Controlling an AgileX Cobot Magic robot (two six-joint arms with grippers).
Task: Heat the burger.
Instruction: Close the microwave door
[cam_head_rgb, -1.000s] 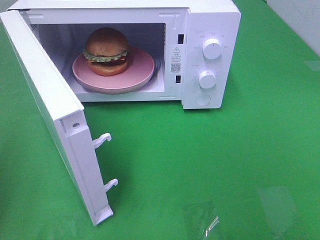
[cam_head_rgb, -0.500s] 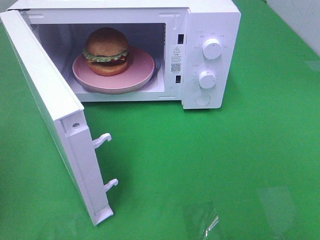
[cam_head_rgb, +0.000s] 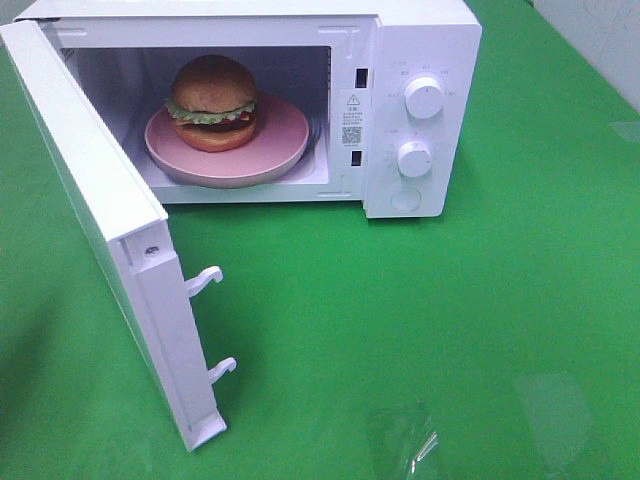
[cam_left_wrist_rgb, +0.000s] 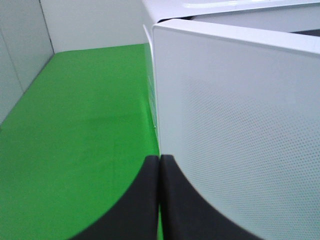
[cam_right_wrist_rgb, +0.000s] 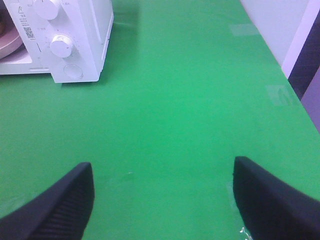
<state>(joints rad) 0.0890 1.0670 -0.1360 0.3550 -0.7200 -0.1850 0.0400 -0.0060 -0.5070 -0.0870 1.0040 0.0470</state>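
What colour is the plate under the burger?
Pink. The plate under the burger shows best in the exterior high view.

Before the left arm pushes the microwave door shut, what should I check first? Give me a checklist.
1. Is the burger on the plate inside the microwave: ok.
2. Is the door open, with intact hooks: ok.
3. Door's swing path, nothing seen in it: ok.
4. Is the left gripper shut beside the door's outer face: ok. Contact: cannot tell.
5. Is the right gripper open, empty, away from the microwave: ok.
6. Settings of the dials: cannot tell.
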